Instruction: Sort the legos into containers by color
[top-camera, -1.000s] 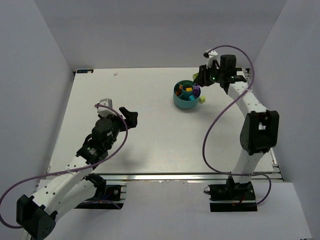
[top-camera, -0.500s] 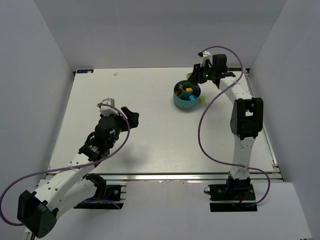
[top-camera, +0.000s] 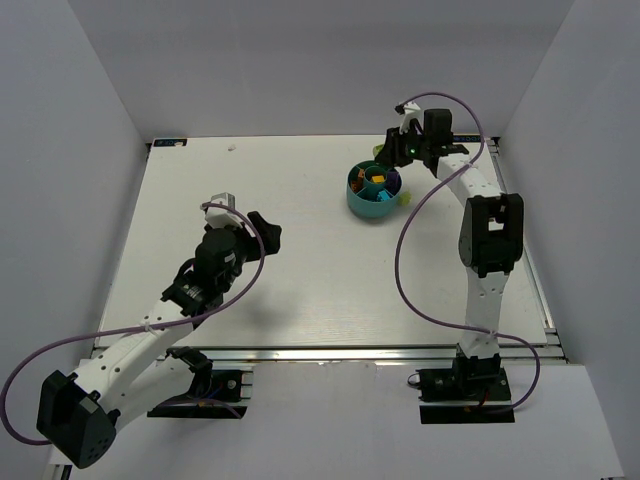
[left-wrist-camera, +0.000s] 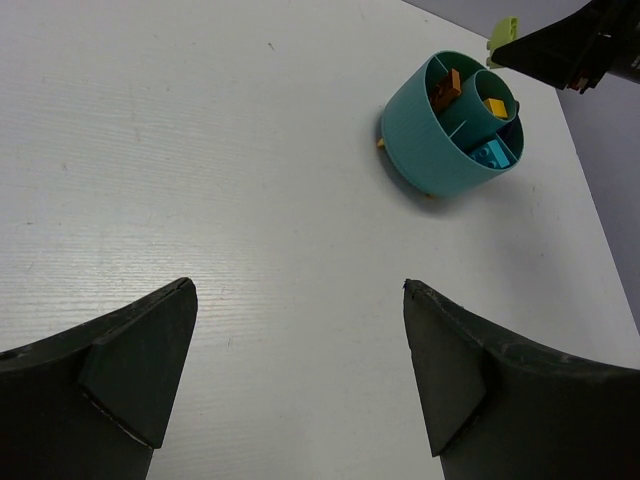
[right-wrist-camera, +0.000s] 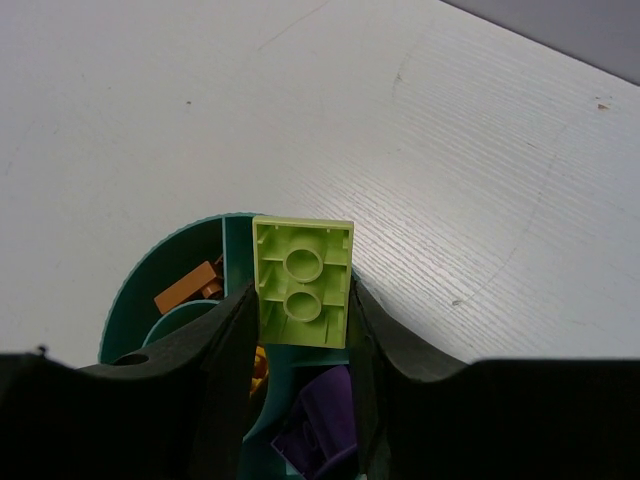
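The round teal bowl (top-camera: 372, 192) stands at the table's back right; it also shows in the left wrist view (left-wrist-camera: 425, 130) and under my right gripper (right-wrist-camera: 165, 265). Its sections hold an orange lego (left-wrist-camera: 447, 85), a yellow lego (left-wrist-camera: 495, 106), a cyan lego (left-wrist-camera: 490, 153) and a purple lego (right-wrist-camera: 325, 425). My right gripper (right-wrist-camera: 300, 300) is shut on a lime green lego (right-wrist-camera: 302, 283) and holds it just above the bowl's far rim. My left gripper (left-wrist-camera: 300, 290) is open and empty, above bare table well left of the bowl.
Another lime green lego (top-camera: 405, 198) lies on the table against the bowl's right side. Grey walls close in the white table (top-camera: 300, 270) on three sides. The right arm's purple cable (top-camera: 410, 270) loops over the table's right part.
My right gripper has moved left from beside the bowl to above its far rim, lime lego in it. My left gripper has shifted slightly right and forward, still open.
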